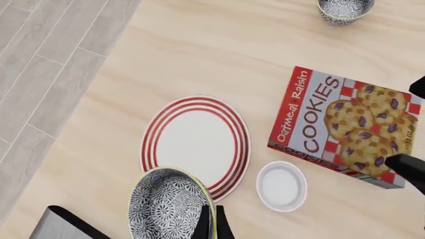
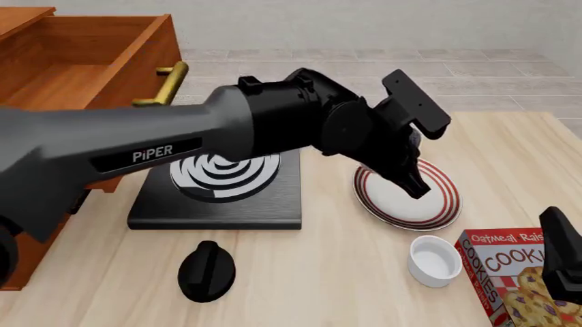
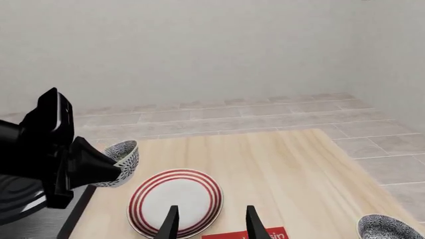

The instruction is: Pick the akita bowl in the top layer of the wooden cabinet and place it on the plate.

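The akita bowl, white with a dense black pattern, is pinched by its rim in my left gripper, which is shut on it. It hangs tilted just above one edge of the red-ringed plate. From the right wrist view, the akita bowl sits beside the plate, off the table. In the front view the left arm hides the bowl, and the left gripper is over the plate. The wooden cabinet has its top layer pulled open. My right gripper is open and holds nothing.
A cookie box and a small plain white cup lie near the plate. A black hot plate and a black knob-shaped object sit to the left. A second patterned bowl stands at the table's right.
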`<action>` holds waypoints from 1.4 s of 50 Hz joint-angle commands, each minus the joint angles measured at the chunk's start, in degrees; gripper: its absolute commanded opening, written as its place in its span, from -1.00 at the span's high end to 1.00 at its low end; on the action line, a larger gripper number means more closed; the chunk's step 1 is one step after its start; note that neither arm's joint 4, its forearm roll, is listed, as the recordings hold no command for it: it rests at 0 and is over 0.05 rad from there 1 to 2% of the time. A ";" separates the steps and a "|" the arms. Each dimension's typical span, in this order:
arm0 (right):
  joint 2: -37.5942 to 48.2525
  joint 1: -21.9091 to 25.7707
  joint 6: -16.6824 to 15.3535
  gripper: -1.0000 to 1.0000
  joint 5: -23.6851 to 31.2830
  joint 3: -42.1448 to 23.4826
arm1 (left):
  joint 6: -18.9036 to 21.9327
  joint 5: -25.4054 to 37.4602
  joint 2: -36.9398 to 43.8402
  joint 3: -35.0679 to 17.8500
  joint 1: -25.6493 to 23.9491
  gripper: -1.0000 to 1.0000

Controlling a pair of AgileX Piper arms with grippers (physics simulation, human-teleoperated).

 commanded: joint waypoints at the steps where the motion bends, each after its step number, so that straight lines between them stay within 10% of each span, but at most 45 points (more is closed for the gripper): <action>1: -0.09 0.06 -0.12 -1.00 0.01 -0.01 | 0.13 -1.01 1.03 -0.38 -0.81 1.00; 70: -0.33 1.24 -0.18 -1.00 -0.08 -0.01 | -2.44 0.95 10.89 -9.22 -2.93 1.00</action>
